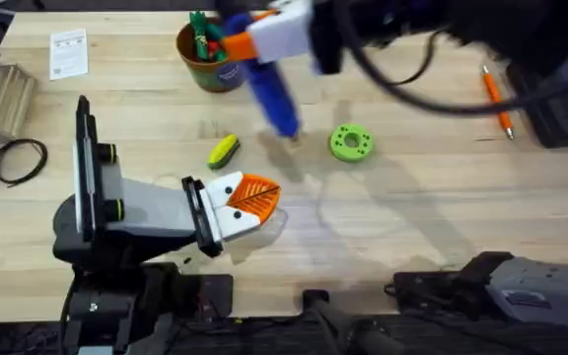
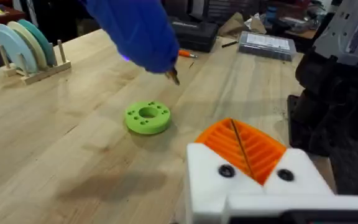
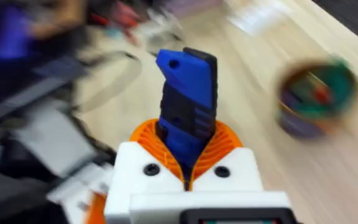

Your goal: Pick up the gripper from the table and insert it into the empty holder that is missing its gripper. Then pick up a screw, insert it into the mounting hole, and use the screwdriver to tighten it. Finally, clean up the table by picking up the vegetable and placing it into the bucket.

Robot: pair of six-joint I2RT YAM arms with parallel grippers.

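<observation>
Right wrist view: right gripper (image 3: 186,163) clamped on screwdriver (image 3: 187,106). Overhead: screwdriver raised over table (image 1: 442,207), bit down at 3 o'clock of vegetable (image 1: 224,150); bucket (image 1: 208,59) beyond. Left gripper (image 1: 254,200) pressed together, held above the table at 5 o'clock of vegetable.

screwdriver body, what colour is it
Blue; the screwdriver shows best in the right wrist view, clamped in the right gripper.

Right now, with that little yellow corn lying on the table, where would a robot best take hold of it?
Across the yellow middle of the corn cob, coming straight down from above. It lies flat and slanted on the bare table, long and narrow, so the tool should close across its short width, turned to match the slant. Nothing touches it; the left tool is nearest.
</observation>
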